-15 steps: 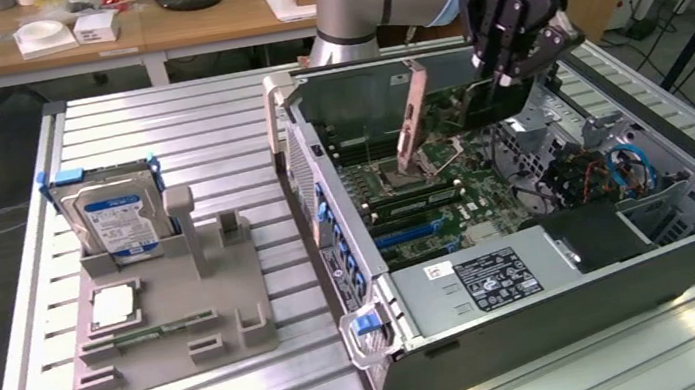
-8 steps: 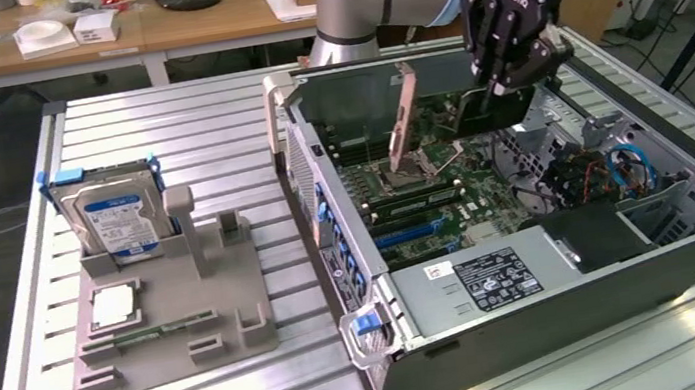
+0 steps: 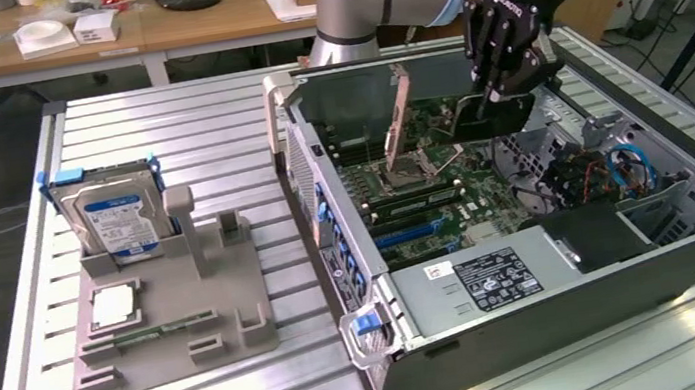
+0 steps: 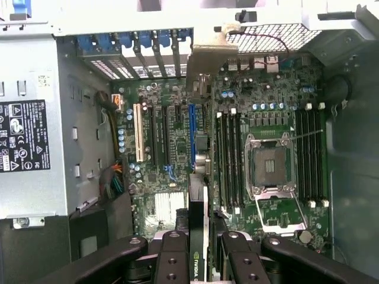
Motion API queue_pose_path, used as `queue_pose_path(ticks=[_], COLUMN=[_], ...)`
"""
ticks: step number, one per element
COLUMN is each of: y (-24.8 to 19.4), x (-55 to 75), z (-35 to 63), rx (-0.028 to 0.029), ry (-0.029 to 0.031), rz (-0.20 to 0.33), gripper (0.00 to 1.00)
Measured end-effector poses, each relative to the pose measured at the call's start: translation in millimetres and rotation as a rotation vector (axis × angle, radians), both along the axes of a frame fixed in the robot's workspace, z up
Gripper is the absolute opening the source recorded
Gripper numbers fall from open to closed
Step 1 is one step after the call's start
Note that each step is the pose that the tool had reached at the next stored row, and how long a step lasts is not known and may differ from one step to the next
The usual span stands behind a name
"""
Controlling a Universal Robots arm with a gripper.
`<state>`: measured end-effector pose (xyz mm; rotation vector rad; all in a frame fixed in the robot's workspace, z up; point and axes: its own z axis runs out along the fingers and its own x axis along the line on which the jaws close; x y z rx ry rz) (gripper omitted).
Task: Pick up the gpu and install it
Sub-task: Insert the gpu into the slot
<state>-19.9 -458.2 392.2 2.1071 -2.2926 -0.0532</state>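
Observation:
My gripper [image 3: 496,100] hangs over the open computer case [image 3: 679,257], shut on the gpu [image 3: 506,116], whose black cooler shows just below the fingers. In the wrist view the gpu [image 4: 201,171] is seen edge-on between the black fingers [image 4: 172,254], with a green logo on its near edge and its silver bracket end pointing at the case's rear slot openings [image 4: 148,50]. The card is held above the motherboard [image 4: 172,148], roughly in line with the blue expansion slot [image 4: 191,127] and apart from it.
On the exterior view's left, a grey fixture [image 3: 236,270] holds an upright hard drive [image 3: 115,210], a square chip [image 3: 111,307] and a memory stick [image 3: 151,332]. Inside the case are the power supply [image 3: 493,277], an open processor socket [image 4: 269,168] and cables [image 3: 614,170].

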Motion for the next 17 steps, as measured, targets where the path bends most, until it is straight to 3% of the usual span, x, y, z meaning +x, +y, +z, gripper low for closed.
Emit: queue_pose_path(ticks=[5, 11, 17], y=[0.0, 0.0, 0.1], x=[0.1, 0.0, -0.1], z=[-3.1, -13.7, -23.8], rx=[0.0003, 0.0003, 0.0000], ry=[-0.0010, -0.0020, -0.0090], rz=[0.000, 0.000, 0.002], gripper=[0.26, 0.26, 0.26])
